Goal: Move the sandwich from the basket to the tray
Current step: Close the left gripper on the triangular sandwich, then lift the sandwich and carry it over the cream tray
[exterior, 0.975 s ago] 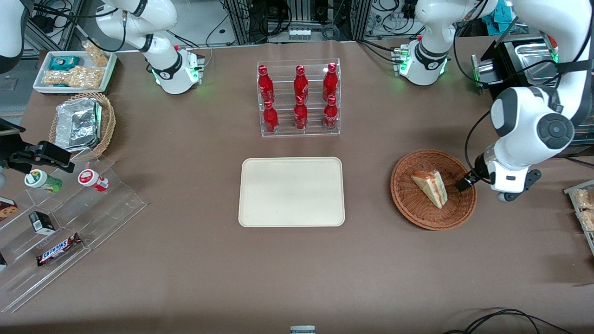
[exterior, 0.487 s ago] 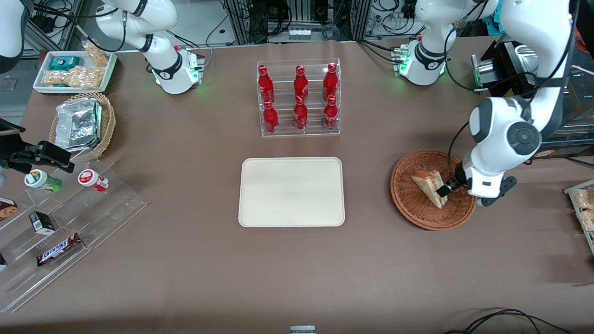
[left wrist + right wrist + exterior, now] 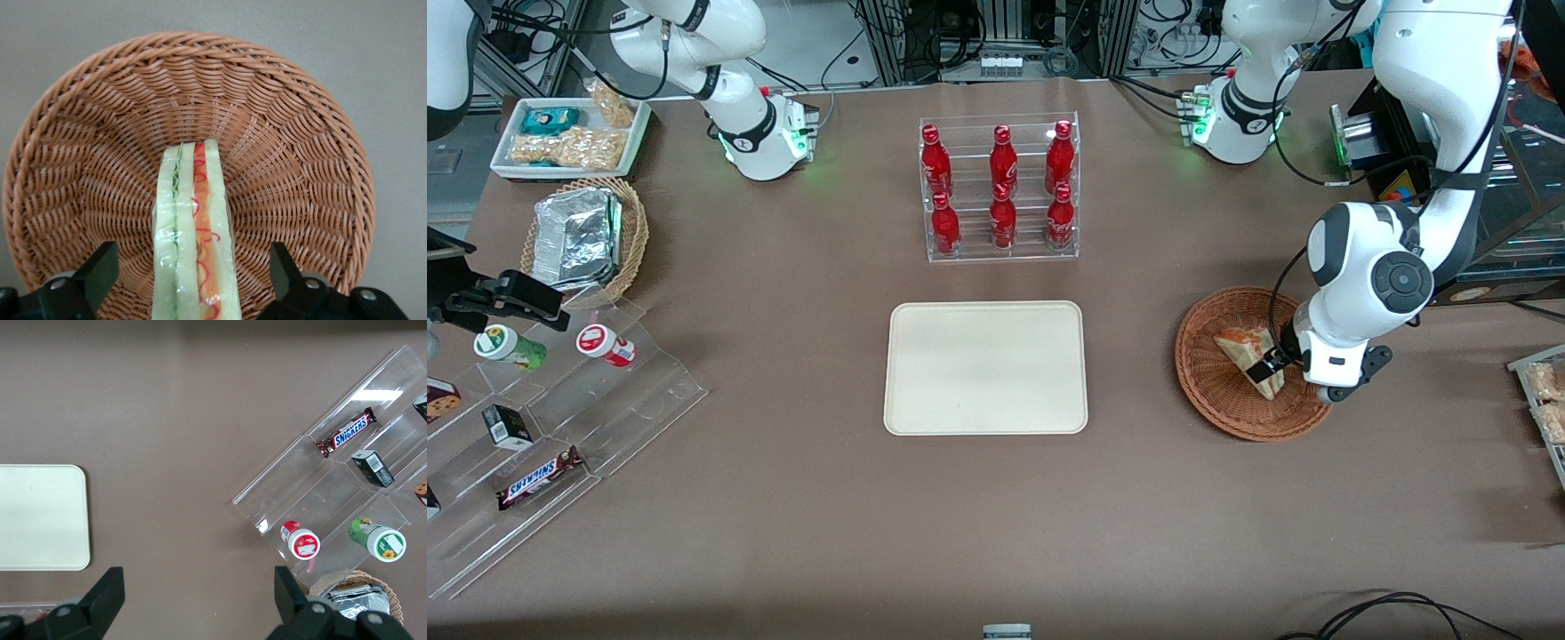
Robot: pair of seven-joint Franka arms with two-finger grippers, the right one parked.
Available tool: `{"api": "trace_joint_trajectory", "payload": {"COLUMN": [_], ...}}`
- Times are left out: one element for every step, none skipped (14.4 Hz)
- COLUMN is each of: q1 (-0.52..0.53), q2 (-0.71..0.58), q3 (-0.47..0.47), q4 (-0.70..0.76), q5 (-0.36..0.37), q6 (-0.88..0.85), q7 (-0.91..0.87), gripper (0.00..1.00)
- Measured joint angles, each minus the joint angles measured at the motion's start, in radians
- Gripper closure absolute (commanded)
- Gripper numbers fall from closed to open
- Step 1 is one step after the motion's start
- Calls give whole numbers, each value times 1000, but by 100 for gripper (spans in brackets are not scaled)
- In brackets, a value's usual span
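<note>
Left hand (image 3: 193,280) low over basket (image 3: 80,133), fingers spread astride sandwich (image 3: 193,227), untouched, wedge on edge, tray (image 3: 985,367) bare

Round reddish-brown woven wicker basket (image 3: 280,120) coarse ribbed weave, triangular white-bread sandwich (image 3: 193,227) under glossy clear wrap, matt black plastic gripper (image 3: 190,283) straddling it, smooth matt cream-beige rectangular tray (image 3: 985,367), matt brown tabletop (image 3: 783,498).

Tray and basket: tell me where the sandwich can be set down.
The tray is bare across its whole surface, rim to rim. The basket is crowded: the sandwich fills its middle, and the open gripper straddles it, fingers apart from it.
</note>
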Motion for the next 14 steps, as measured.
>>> {"api": "trace_joint_trajectory", "payload": {"q1": [-3,-8,-10,-12,-12,-13,-17,-25,-31,-35,-35,-35,-35,-35], "q2": [11,22,30,35,38,40,40,40,40,40,40,40,39,36], "q3": [0,0,0,0,0,0,0,0,0,0,0,0,0,0], "q4": [-1,-1,-1,-3,-6,-12,-19,-27,-32,-34,-34,-34,-34,-30], "q5": [0,0,0,0,0,0,0,0,0,0,0,0,0,0], "q6": [7,11,13,13,13,13,13,13,13,13,13,12,11,5], "q7": [0,0,0,-1,-2,-6,-12,-18,-23,-25,-25,-25,-25,-25], "gripper": [0,0,0,13,40,51,59,67,75,85,90,93,94,94]}}
